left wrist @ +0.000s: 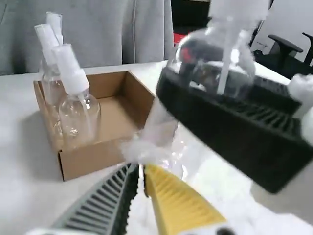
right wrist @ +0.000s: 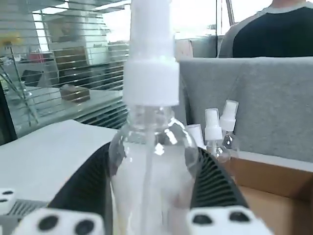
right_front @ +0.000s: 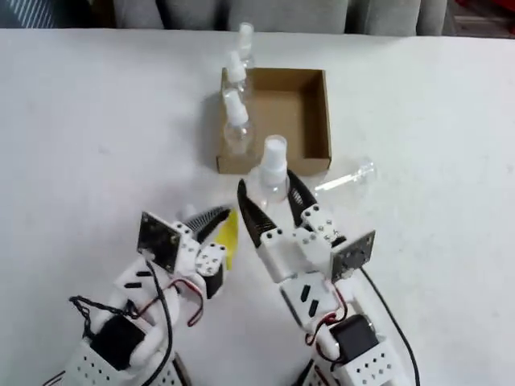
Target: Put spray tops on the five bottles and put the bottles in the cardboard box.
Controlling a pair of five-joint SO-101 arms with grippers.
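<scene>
The open cardboard box (right_front: 315, 112) lies at the table's middle, also seen in the left wrist view (left wrist: 93, 156). Three clear bottles with white spray tops (right_front: 236, 125) (left wrist: 78, 110) stand in a row along its left wall. A further clear bottle with a spray top (right_front: 274, 165) (right wrist: 151, 152) (left wrist: 210, 63) is held upright in the air just in front of the box. My right gripper (right_front: 265, 181) (right wrist: 149, 196) is shut on it, one black finger on each side of its body. My left gripper (right_front: 232, 213) (left wrist: 142, 169), with one grey and one yellow finger, sits shut beside it on the left.
A clear slender item (right_front: 346, 178) lies on its side on the table right of the box's front corner. The white table (right_front: 96, 121) has free room to the left and right. Grey chair backs (right_front: 282, 14) line the far edge.
</scene>
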